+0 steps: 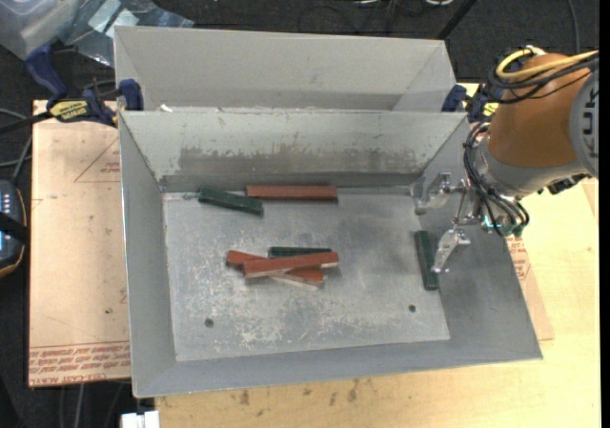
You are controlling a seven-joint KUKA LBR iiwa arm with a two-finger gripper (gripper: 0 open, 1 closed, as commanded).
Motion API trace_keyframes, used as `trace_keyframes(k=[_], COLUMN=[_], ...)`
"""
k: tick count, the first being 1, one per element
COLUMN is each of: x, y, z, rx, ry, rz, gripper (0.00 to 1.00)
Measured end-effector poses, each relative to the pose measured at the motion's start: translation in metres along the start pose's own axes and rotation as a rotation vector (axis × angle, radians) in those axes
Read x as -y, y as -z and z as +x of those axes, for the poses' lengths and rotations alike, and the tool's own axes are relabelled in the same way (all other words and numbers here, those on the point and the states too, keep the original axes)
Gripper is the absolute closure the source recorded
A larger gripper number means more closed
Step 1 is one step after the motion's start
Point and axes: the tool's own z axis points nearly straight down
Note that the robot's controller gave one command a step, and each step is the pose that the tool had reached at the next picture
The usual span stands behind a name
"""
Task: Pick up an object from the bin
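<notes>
My gripper (pixel 441 222) hangs over the right side of the bin floor, open, with its fingers spread one behind the other and nothing between them. The nearer fingertip (pixel 447 249) is right beside the nearer half of a short dark green stick (pixel 426 262). That stick lies lengthwise near the right wall, and I cannot tell whether the fingertip touches it.
A small pile of red-brown sticks (pixel 274 267) with a dark green stick (pixel 303 252) at its back edge lies mid-floor. Along the back wall lie a long red-brown stick (pixel 292 193) and another dark green stick (pixel 230 201). The sloped right wall is close to the gripper.
</notes>
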Motion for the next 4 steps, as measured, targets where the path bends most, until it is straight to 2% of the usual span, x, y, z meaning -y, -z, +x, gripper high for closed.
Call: trace_keyframes(k=[1,2,3,4], x=[0.000,0.008,0.007,0.007], y=[0.005,-0.060,-0.060,-0.029], z=[-0.002,0.004,0.004,-0.001], rx=[0.008,0.028,0.028,0.010], ry=[0.002,0.301,0.302,0.290], rz=[0.001,-0.002,-0.002,0.001], gripper=[0.00,1.00,1.00,1.00])
